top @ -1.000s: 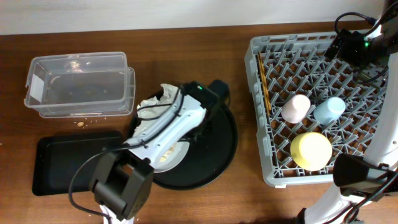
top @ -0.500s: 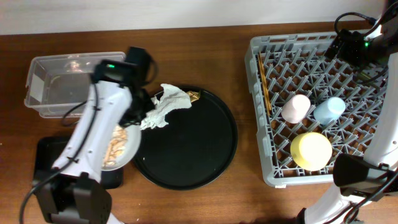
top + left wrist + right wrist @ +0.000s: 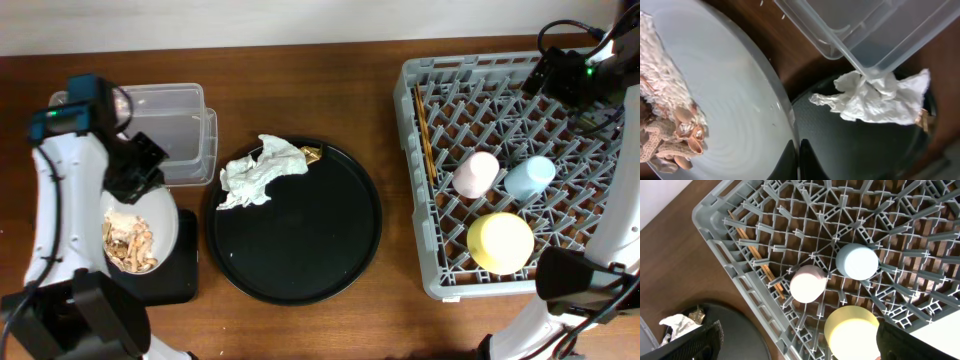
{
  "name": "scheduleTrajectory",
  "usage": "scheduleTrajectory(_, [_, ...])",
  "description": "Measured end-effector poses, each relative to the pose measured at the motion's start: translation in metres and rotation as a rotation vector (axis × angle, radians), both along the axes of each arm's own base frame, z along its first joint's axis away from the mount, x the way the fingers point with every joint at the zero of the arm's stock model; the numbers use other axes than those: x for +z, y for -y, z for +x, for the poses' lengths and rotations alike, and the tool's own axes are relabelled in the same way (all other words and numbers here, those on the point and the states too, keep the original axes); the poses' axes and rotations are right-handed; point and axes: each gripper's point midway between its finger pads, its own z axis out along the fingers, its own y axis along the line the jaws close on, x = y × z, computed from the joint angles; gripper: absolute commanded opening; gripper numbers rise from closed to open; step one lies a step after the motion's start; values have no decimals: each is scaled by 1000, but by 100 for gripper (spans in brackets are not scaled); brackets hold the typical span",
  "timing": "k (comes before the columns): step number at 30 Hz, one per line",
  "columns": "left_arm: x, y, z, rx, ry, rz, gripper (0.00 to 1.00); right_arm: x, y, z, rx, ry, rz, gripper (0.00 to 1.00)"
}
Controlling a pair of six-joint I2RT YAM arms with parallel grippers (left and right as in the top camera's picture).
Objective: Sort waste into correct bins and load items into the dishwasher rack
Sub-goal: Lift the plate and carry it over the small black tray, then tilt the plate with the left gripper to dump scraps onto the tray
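Over the black tray [image 3: 178,283], left gripper [image 3: 797,150] is clamping the plate [image 3: 740,95] rim; any tilt is risking scraps [image 3: 128,242] spilling beside that tray. Right gripper [image 3: 797,332] is gaping, empty.

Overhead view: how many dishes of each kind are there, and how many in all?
Cups: 2 (pink cup, blue cup)
Bowl: 1
Plate: 1
Chopsticks: 1 pair
Total: 5
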Motion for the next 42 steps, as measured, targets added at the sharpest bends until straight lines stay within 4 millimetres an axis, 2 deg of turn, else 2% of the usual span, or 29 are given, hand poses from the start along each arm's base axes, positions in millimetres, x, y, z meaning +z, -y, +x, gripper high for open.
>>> scheduleTrajectory(8, [6, -27, -3, 38, 80, -170, 1, 0, 0, 0, 0, 0, 0, 99])
scheduleTrajectory(15, [1, -44, -18, 69, 159, -371, 1, 0, 0, 0, 1, 0, 0, 99])
scheduleTrajectory(22, [7, -68, -28, 102, 279, -480, 1, 0, 0, 0, 1, 0, 0, 99])
scheduleTrajectory(29, [17, -67, -42, 119, 397, -644, 1, 0, 0, 0, 1, 0, 0, 99])
scheduleTrajectory(32, [25, -77, -39, 111, 492, -656, 1, 0, 0, 0, 1, 0, 0, 99])
scheduleTrajectory(42, [48, -86, -51, 133, 631, -738, 1, 0, 0, 0, 1, 0, 0, 99])
